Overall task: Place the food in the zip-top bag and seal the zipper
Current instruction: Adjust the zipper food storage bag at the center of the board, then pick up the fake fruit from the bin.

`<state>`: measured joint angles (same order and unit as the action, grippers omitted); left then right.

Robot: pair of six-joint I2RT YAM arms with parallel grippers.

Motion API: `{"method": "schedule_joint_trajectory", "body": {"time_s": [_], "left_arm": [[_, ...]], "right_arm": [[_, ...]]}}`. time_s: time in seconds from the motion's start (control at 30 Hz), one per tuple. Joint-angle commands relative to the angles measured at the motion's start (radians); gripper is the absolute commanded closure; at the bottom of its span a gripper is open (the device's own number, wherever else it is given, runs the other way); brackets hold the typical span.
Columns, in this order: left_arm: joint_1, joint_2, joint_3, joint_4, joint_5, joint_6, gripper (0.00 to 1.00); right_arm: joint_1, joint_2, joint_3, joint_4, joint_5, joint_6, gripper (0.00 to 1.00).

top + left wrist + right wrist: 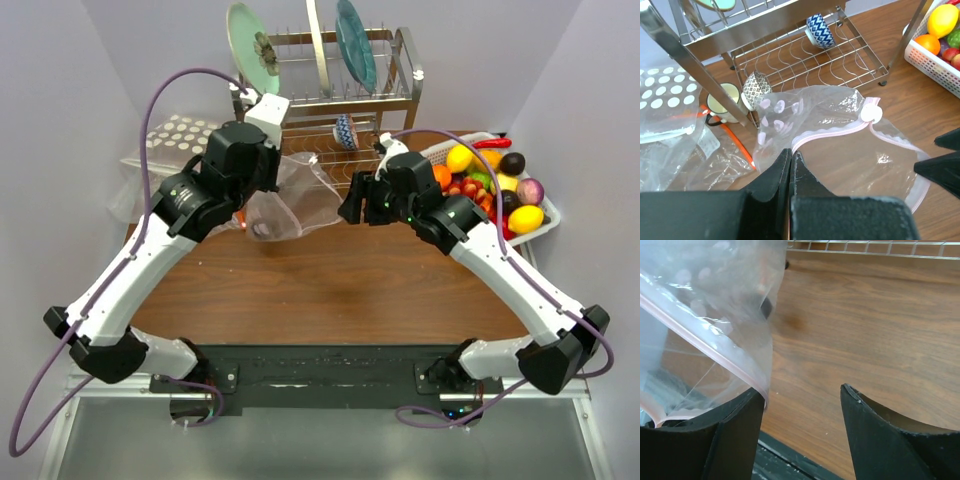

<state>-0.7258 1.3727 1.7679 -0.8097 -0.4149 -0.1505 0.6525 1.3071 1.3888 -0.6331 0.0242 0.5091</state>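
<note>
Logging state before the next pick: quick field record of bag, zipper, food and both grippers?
zip-top bag: clear, mouth open
zipper: unsealed
food: heaped in white basket, right side
left gripper: jaws shut on the bag's mouth edge
right gripper: jaws open, bag edge at one finger

Clear zip-top bag (840, 160) with pale pink zipper (830, 131), brown wood-grain desk (340, 285), yellow lemon (459, 158), white basket (932, 62), blue-and-white zigzag bowl (821, 30)
</note>
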Motion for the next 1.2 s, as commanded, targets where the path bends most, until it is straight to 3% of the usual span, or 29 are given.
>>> {"method": "schedule_joint_trajectory", "body": {"time_s": [0.0, 0.2, 0.37, 0.47, 0.53, 0.6, 0.87, 1.17], "left_arm": [[0.008, -0.004, -0.079, 0.066, 0.027, 0.034, 1.00], [0.006, 0.034, -0.209, 0.190, 0.109, 0.014, 1.00], [0.006, 0.069, -0.281, 0.286, 0.218, -0.024, 1.00], [0.008, 0.078, -0.303, 0.329, 0.232, -0.030, 1.00], [0.008, 0.095, -0.297, 0.326, 0.237, -0.031, 1.00], [0.008, 0.103, -0.279, 0.323, 0.243, -0.031, 1.00], [0.006, 0.121, -0.203, 0.305, 0.274, -0.032, 1.00], [0.008, 0.078, -0.332, 0.431, 0.367, -0.031, 1.00]], "right_arm": [[-0.040, -0.046, 0.046, -0.034, 0.075, -0.055, 0.35], [-0.192, -0.137, -0.063, -0.008, 0.003, -0.060, 0.24], [-0.260, -0.158, -0.086, -0.025, 0.048, -0.089, 0.18], [-0.310, -0.166, -0.088, -0.020, 0.031, -0.107, 0.17], [-0.336, -0.173, -0.089, -0.014, 0.064, -0.110, 0.08], [-0.368, -0.164, -0.083, -0.020, 0.103, -0.124, 0.08], [-0.579, -0.014, -0.063, -0.020, 0.307, -0.143, 0.05], [-0.734, 0.220, 0.015, 0.075, 0.451, -0.116, 0.05]]}}
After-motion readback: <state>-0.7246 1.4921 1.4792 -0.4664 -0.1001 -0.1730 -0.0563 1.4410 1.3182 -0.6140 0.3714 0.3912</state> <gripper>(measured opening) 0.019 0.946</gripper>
